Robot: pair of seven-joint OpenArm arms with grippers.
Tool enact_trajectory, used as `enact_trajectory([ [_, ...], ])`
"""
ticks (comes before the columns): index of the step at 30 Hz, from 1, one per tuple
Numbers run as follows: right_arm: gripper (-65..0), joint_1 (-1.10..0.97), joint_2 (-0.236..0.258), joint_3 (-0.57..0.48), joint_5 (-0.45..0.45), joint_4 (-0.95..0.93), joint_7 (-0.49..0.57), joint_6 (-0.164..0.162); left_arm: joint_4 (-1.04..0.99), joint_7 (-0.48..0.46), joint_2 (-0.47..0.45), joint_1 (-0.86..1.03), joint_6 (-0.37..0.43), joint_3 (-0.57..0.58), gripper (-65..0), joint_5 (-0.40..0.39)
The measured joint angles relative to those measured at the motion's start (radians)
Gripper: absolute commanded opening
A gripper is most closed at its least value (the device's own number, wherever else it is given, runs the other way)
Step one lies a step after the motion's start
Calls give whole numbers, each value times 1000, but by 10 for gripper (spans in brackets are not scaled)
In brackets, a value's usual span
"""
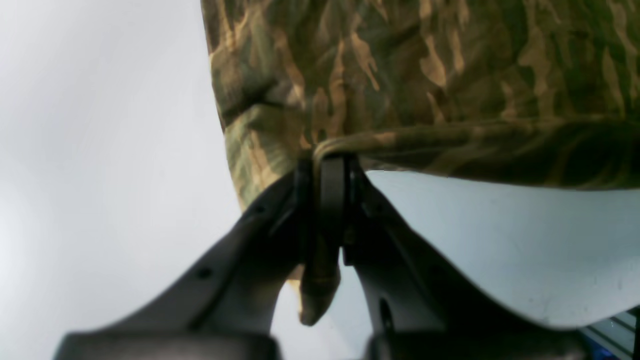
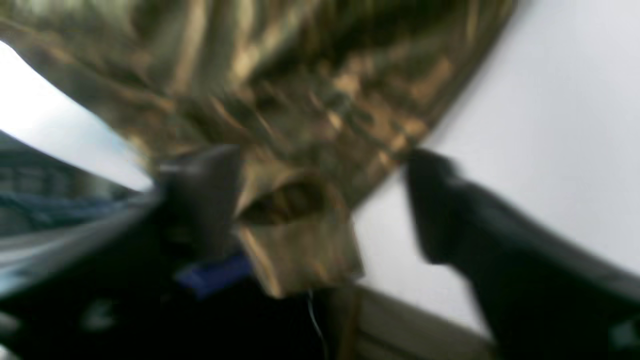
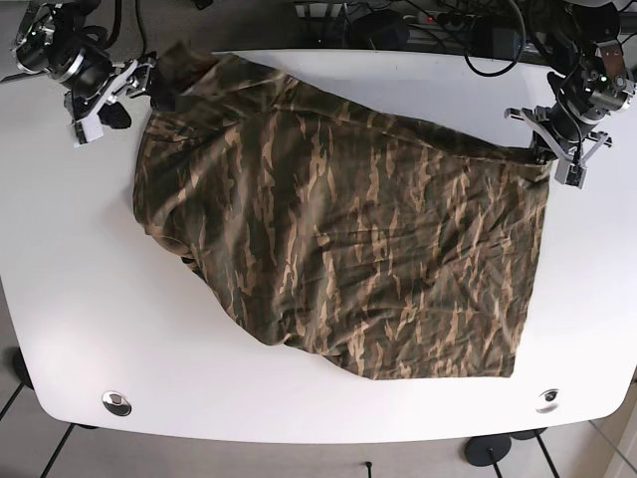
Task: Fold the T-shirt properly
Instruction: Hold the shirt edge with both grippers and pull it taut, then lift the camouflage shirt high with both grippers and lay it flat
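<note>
From my base camera I see the camouflage T-shirt [image 3: 348, 239] spread over a white table [image 3: 80, 329] with rounded corners, covering most of the middle and running from about ten o'clock down to five o'clock. The cloth is creased, and its edge along the seven o'clock side sits folded and bunched.

My left claw [image 3: 553, 149] sits at two o'clock, at the shirt's far corner. In its wrist camera the two black fingers [image 1: 332, 185] are pressed together with a fold of the shirt's edge pinched between them, a tail of fabric hanging below.

My right claw [image 3: 134, 85] is at ten o'clock by the opposite corner. Its wrist picture is badly blurred; the two fingers stand apart with a bunch of shirt fabric between them, so it looks open and gripping nothing.

Two small round metal fittings [image 3: 116, 402] sit in the tabletop near the near corners. Beyond the far edge lies a tangle of dark cables [image 3: 418, 20]. Grey tiled floor [image 3: 20, 438] shows below the table, and dark caster feet [image 3: 488, 450] poke out underneath.
</note>
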Motion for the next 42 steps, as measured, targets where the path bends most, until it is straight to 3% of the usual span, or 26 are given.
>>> enact_trajectory([
  [3, -27, 86, 1, 34, -10, -26, 0, -3, 0, -5, 0, -1, 0, 0, -650, 0],
  [9, -82, 355, 0, 28, -274, -321, 0, -3, 0, -4, 1, -1, 0, 0, -650, 0],
  [15, -81, 422, -7, -4, -411, -464, 14, -2, 0, -3, 0, -1, 0, 1, -650, 0],
  [23, -82, 359, -72, -180, -383, -448, 181, 9, 0, -3, 0, 0, 0, -2, -650, 0],
  [25, -149, 361, -87, -201, -392, -444, 188, 8, 0, -4, 0, 0, 0, -2, -650, 0],
  [26, -219, 361, -96, -201, -393, -445, 195, 8, 0, -4, 0, 0, 0, -2, -650, 0],
  [27, -373, 359, -103, -204, -393, -447, 194, 8, 0, -4, 0, -1, 0, -2, -650, 0],
  [29, -615, 362, -104, -208, -407, -452, 185, 5, 1, -2, 0, -19, 0, -1, -650, 4],
  [30, -639, 363, -100, -208, -410, -452, 179, 4, 1, -3, 0, -33, 0, 0, -650, 3],
  [31, -602, 361, -87, -209, -407, -451, 173, 5, 12, -3, 0, -40, 0, 1, -650, 3],
  [32, -617, 354, -73, -206, -412, -431, 158, 5, 41, -3, 0, -43, -4, 1, -650, 3],
  [36, -629, 229, -47, -61, -438, -199, 143, -3, 96, -9, 1, -58, -151, -2, -650, -6],
  [42, -629, 192, -41, -22, -418, 39, 147, 1, 81, 9, 2, -274, -166, 10, -650, 14],
])
